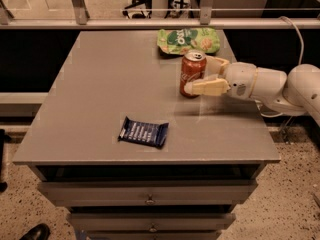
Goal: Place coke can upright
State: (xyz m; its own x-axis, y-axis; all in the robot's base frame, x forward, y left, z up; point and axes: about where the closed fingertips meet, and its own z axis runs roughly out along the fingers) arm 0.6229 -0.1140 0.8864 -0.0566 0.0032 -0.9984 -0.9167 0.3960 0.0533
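Observation:
The red coke can stands upright on the grey table, at the back right, just in front of the green snack bag. My gripper reaches in from the right at can height. Its fingers are open and straddle the can. The near finger lies in front of the can's lower right side. The far finger shows behind the can's right edge. I cannot tell if either finger touches the can.
A green snack bag lies at the back edge behind the can. A dark blue wrapped bar lies near the front middle. The white arm extends off the right edge. Drawers sit below the tabletop.

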